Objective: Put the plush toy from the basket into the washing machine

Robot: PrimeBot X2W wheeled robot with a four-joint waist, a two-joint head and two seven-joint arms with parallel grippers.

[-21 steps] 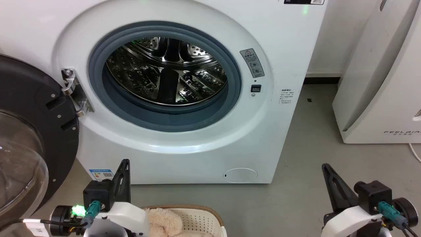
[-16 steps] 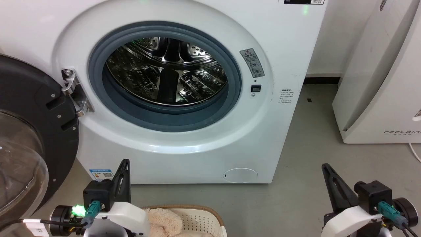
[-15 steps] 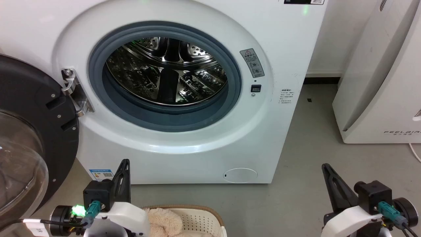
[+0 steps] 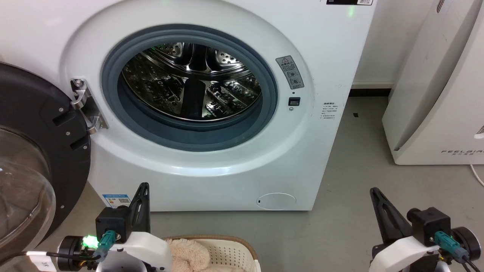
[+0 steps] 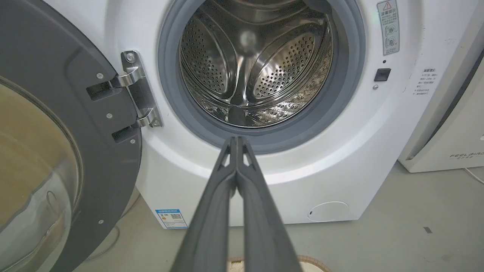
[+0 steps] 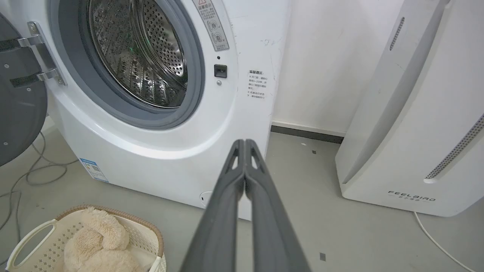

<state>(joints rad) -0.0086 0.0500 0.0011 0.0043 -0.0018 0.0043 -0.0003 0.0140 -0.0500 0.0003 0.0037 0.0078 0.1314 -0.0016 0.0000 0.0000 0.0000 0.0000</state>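
Note:
The fluffy beige plush toy (image 4: 189, 255) (image 6: 100, 241) lies in the cream perforated basket (image 4: 230, 249) (image 6: 26, 238) with a brown rim, on the floor before the washing machine (image 4: 211, 166) (image 5: 340, 151) (image 6: 159, 151). The washer's porthole stands open, its steel drum (image 4: 193, 81) (image 5: 257, 64) bare inside. Its black-framed glass door (image 4: 34, 151) (image 5: 49, 151) is swung out to the left. My left gripper (image 4: 143, 187) (image 5: 237, 139) is shut on nothing, raised just left of the basket. My right gripper (image 4: 374, 190) (image 6: 244, 141) is shut too, holding nothing, over the floor to the right.
A white slanted FEELAIR appliance (image 4: 438, 94) (image 6: 412, 113) stands right of the washer, with a white cord (image 6: 435, 238) on the floor beside it. Grey cables (image 6: 34, 173) lie on the floor left of the washer. Grey floor (image 4: 351, 170) runs between washer and appliance.

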